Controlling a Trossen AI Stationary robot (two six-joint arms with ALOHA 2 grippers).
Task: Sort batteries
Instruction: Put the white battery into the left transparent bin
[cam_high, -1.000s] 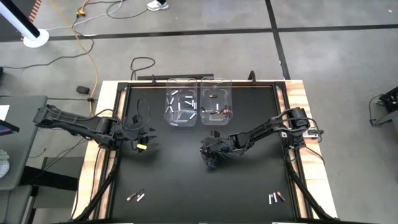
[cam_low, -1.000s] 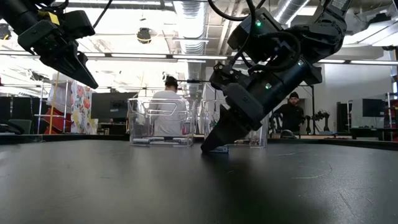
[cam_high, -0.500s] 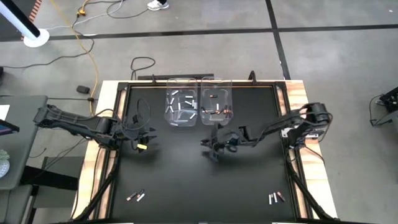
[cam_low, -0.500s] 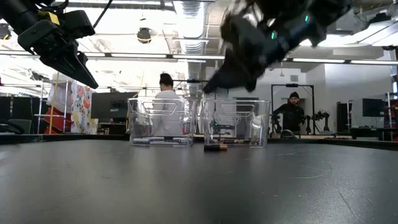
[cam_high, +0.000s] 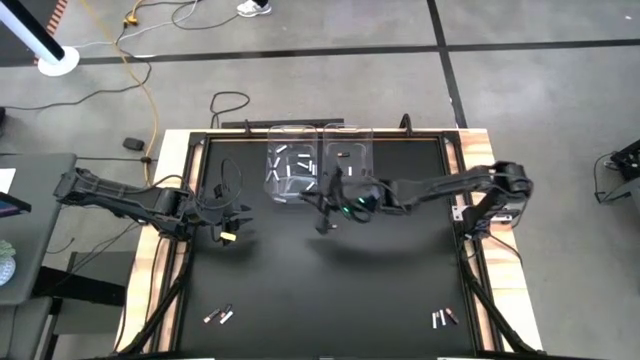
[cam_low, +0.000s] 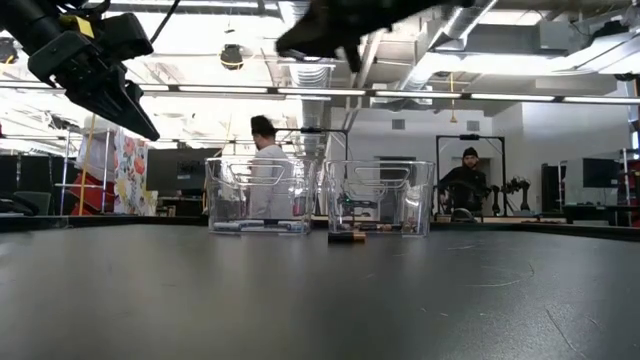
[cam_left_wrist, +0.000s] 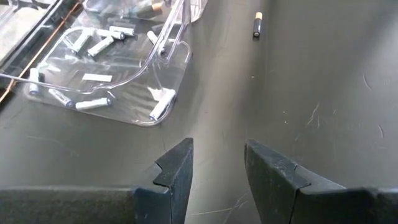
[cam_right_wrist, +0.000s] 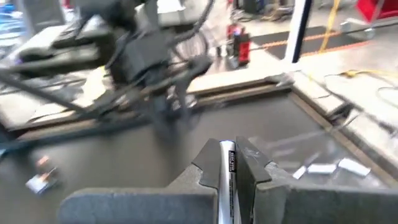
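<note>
Black table surface (cam_high: 320, 290): matte, framed by a pale wooden edge; both of my arms reach in over it.
Right gripper (cam_high: 325, 200): raised above the table, just in front of the two clear bins, near the gap between them. In the low view it shows only as a blurred dark shape at the top (cam_low: 325, 25).
Right gripper state: fingers pressed onto a slim silver battery (cam_right_wrist: 227, 180), which stands lengthwise between the two pads.
Left gripper (cam_high: 236, 222): hangs over the left part of the table, well apart from the bins; high at the left in the low view (cam_low: 125, 105).
Left gripper state: fingers (cam_left_wrist: 174, 174) spread a little, with bare table showing between them; nothing pinched.
Left bin (cam_high: 272, 180): clear plastic, at the far side of the table; holds several white and silver batteries (cam_left_wrist: 99, 46) lying loose on its floor.
Right bin (cam_high: 368, 150): clear plastic, just beside the left bin; contents mostly hidden by my right arm from above.
Loose battery (cam_left_wrist: 257, 25): dark with a copper end, lying flat on the table just in front of the right bin; seen also in the low view (cam_low: 345, 237).
Near left corner: a few batteries (cam_high: 218, 316) lying together.
Near right corner: a few batteries (cam_high: 443, 318) lying together.
Room beyond: two people (cam_low: 265, 170) stand behind the bins.
</note>
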